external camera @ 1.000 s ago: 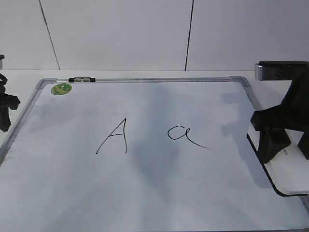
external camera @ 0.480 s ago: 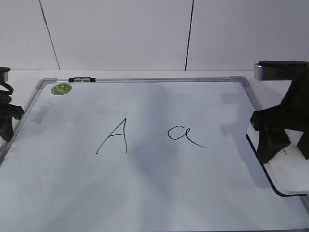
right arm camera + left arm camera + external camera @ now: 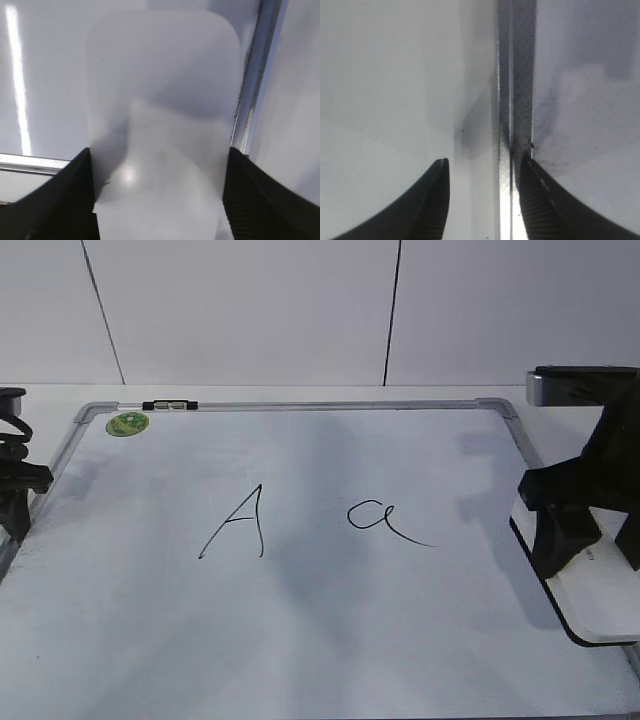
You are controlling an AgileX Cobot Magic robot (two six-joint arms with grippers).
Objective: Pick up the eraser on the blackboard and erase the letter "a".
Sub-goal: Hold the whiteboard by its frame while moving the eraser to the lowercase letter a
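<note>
Fingers of the right gripper (image 3: 159, 200) sit on both sides of the eraser (image 3: 162, 110), above the blackboard (image 3: 300, 640) right edge; a thin grip could slip. Letter "a" (image 3: 385, 520) waits nearby (uppercase "A" (image 3: 235, 522) too). Left gripper (image 3: 482, 200) is apart, empty.

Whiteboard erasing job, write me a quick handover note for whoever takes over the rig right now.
Right gripper: astride the eraser, a finger at each long side; it is clamped.
Left gripper: open, holding nothing, over the left frame of the blackboard.
The eraser is held above the board's right edge, already lifted.
The letter "a" is intact near the board's middle, right of the capital "A".
Done: eraser gripped and lifted.
Left: carry the eraser left to the "a", wipe it, and leave the "A" alone.
</note>
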